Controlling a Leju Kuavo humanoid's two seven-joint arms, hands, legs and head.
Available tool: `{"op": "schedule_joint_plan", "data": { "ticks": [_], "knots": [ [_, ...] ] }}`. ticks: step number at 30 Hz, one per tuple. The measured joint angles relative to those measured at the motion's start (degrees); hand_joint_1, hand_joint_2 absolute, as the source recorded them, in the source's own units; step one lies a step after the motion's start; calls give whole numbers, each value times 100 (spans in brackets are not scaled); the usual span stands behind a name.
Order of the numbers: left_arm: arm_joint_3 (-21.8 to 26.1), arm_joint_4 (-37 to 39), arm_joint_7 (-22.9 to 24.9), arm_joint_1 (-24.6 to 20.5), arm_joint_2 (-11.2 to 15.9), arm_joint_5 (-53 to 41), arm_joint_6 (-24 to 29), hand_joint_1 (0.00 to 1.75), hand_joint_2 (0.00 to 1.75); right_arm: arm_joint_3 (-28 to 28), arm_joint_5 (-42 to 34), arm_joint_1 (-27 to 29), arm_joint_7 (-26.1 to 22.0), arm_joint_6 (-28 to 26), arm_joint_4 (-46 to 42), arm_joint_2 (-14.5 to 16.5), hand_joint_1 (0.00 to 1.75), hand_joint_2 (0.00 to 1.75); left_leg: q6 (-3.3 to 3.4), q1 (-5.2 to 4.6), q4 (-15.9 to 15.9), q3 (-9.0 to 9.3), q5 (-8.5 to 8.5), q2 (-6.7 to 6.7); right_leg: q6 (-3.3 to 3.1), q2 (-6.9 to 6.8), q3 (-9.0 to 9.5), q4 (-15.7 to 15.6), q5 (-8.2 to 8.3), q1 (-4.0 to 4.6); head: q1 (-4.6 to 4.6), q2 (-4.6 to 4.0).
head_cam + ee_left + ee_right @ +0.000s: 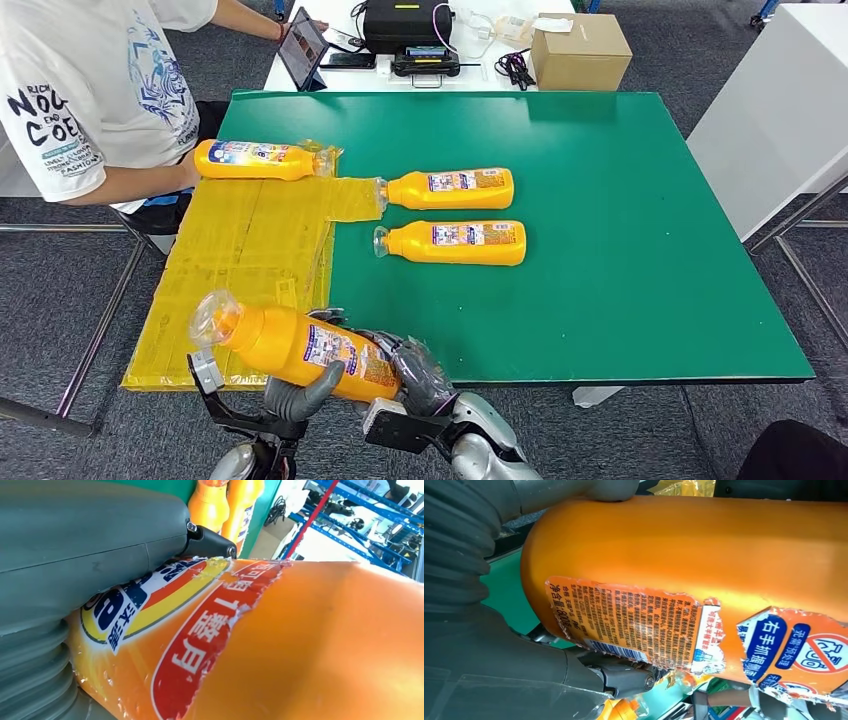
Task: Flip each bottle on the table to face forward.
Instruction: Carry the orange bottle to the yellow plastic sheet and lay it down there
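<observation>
The left hand is gripping one orange bottle [300, 345] at the near edge of the green table [620, 250], lifted clear of the surface with its clear cap pointing left over the yellow sheet [245, 260]. The left hand [300, 395] is cupping it from below, thumb wrapping up the front; the right hand [415, 370] is letting go of the base end, dark fingers curling over it. The back label is facing up. Two more bottles [452, 188] [455, 242] are lying side by side mid-table, another [255, 160] beside a seated person [100, 90].
</observation>
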Motion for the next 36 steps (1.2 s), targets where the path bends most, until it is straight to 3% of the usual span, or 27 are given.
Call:
{"op": "schedule_joint_plan", "data": {
  "ticks": [2,4,14,18,24,28,33,36],
  "knots": [
    [1,-21,-26,0,-5,-88,71,175,175,-2,33,15,39,-47,-2,12,3,87,0,0,0,0,0,0,0,0,0,0,0,0,0,0],
    [1,-57,-31,-6,-13,-170,135,175,175,-3,73,47,98,-146,-5,31,0,0,0,0,0,-1,0,-1,0,0,1,0,0,0,1,0],
    [185,-506,-315,-86,-43,-698,791,175,175,-252,-81,309,328,-574,-539,70,0,0,0,0,0,-1,0,-2,0,-1,2,0,0,0,2,0],
    [383,-671,-551,-200,-42,-1198,1414,175,175,-458,-261,420,280,-647,-944,68,0,0,0,0,0,-1,1,-3,0,-1,2,1,1,0,1,0],
    [612,-946,-1324,-487,-36,-3768,4049,175,175,-808,-934,603,66,-485,-1840,68,0,0,1,0,0,-2,2,-4,1,-1,3,1,1,0,1,0],
    [860,-1015,-1381,-865,35,-5191,5281,175,175,-948,-633,616,246,-708,-2411,68,0,0,1,0,0,-1,2,-3,1,-1,4,1,2,0,2,0],
    [1198,-999,-1250,-1166,129,-6320,5623,175,175,-980,-665,672,191,-1049,-2934,69,0,0,2,1,0,1,4,-4,1,-1,4,2,2,0,1,0],
    [1532,-823,-837,-1408,140,-7999,5641,175,175,-1001,-1147,746,-8,-1253,-3303,91,0,0,2,0,0,0,5,-4,1,-1,3,2,2,0,2,0]
  ]
}}
